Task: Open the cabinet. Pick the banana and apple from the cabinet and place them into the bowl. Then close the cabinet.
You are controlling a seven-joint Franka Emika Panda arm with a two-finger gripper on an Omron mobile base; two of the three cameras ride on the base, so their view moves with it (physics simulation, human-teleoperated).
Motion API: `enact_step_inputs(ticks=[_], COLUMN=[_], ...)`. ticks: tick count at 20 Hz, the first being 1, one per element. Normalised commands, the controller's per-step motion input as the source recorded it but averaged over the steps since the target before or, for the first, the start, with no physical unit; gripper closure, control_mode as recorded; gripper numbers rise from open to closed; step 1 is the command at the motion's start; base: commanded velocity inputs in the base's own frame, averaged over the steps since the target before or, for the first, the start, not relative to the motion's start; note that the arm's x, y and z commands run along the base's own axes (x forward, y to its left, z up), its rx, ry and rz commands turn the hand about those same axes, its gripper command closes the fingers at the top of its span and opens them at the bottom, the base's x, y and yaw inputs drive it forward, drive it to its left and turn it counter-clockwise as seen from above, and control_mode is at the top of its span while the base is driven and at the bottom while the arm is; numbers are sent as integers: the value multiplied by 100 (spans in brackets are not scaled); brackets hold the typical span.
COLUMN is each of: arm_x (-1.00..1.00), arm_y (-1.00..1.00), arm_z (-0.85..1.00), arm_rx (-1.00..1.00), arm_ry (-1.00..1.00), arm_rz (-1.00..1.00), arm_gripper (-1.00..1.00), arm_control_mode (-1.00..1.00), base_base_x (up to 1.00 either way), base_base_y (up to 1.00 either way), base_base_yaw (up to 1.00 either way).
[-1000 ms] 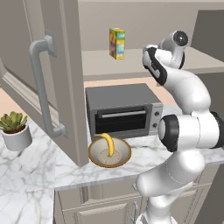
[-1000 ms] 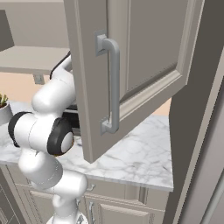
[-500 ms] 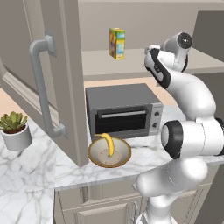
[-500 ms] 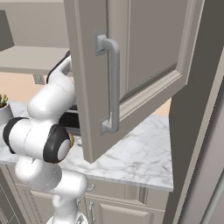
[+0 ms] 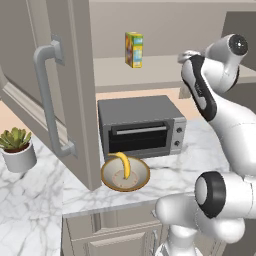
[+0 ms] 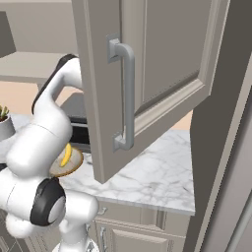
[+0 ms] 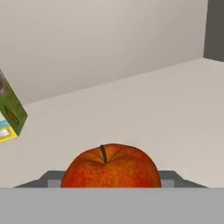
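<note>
Hand view: the apple [image 7: 110,167] is held between the claw's fingers right before the camera, the arm having drawn back; claw's spread unclear; banana [image 5: 123,166] already rests in the bowl [image 5: 142,175].

In the hand view the apple's [image 7: 110,167] lower half is cut off at the bottom, and the carton [image 7: 9,114] runs off the left edge. In the right base view, the open cabinet door [image 6: 147,74] hides part of the shelf.
</note>
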Motion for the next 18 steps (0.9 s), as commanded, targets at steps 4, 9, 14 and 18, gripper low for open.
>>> enact_step_inputs(ticks=[4, 9, 14, 18], arm_x=[-100, -100, -100, -88], arm_y=[25, 52, 74, 75], arm_z=[0, -1, -18, -73], arm_rx=[1, 0, 0, 0], arm_ry=[22, 29, 25, 16], arm_rz=[3, 8, 19, 30], arm_gripper=[100, 100, 100, 100], arm_control_mode=[-100, -100, -100, -100], base_base_x=[0, 0, 0, 0], base_base_y=[0, 0, 0, 0], base_base_yaw=[0, 0, 0, 0])
